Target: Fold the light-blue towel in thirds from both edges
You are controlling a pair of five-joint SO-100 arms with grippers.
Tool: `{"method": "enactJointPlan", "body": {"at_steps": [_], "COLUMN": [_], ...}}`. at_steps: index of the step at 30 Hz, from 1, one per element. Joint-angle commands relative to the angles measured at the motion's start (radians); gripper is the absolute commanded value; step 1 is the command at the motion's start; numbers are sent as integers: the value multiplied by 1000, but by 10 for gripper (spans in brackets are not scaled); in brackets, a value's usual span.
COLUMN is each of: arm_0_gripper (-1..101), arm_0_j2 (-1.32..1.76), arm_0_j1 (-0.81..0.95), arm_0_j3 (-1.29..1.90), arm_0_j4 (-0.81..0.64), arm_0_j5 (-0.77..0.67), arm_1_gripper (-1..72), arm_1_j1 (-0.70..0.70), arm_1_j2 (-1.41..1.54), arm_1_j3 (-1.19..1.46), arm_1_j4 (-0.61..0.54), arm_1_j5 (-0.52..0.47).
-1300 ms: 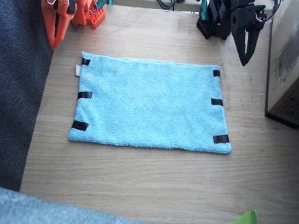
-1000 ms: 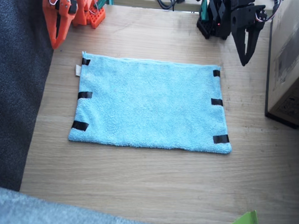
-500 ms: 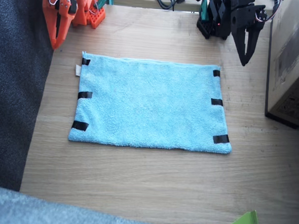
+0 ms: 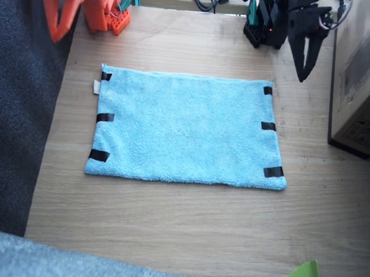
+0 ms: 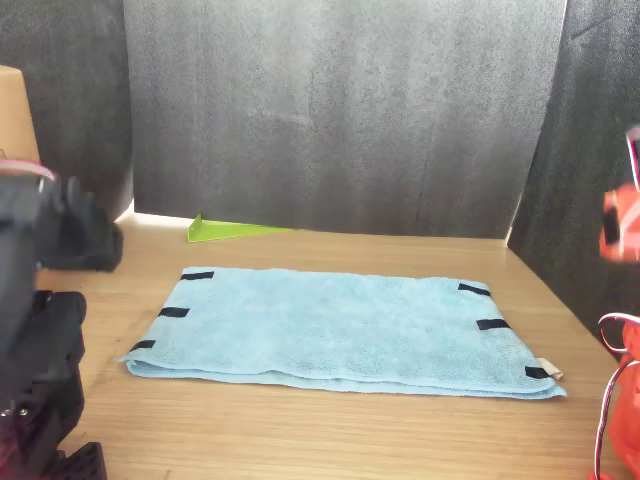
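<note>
— How do the two arms differ in looks?
— The right arm is bright orange plastic with thin white and red wires looping over it. The left arm is black, ending in long tapered jaws, with red-and-white cabling near its top.

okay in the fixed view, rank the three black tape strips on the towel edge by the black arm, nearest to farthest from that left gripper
1. Top tape strip, at the light-blue towel's far corner, just below the left gripper.
2. Middle tape strip, halfway down that edge.
3. Bottom tape strip, at the near corner.
</note>
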Motion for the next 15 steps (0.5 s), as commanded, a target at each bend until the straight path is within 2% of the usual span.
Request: {"method": "enactJointPlan", "body": {"at_steps": [1,3,5,10,12,13,15], "arm_0_gripper": [-4,-4,-2,5,16,31,96], "arm_0_j2": [-236,-336,-430,-588,-624,-640,-661], "arm_0_j1": [14,3,-12,-71,-87,-92,-98], "arm_0_j3": [-249,-351,-433,-508,-509,-508,-500], "arm_0_j4": [29,54,71,72,64,63,63], "arm_0_j5": [52,60,54,48,44,43,43], "arm_1_gripper": [-1,-1,-1,0,0,8,87], "arm_1_j1": [-6,-17,15,112,137,150,175], "arm_1_j2": [-382,-456,-515,-945,-1062,-1086,-1127], "arm_1_j3": [-247,-311,-376,-784,-844,-831,-811], "arm_1_j4": [81,64,51,293,319,302,287], "arm_1_j5": [-67,-17,-55,14,29,29,29]}}
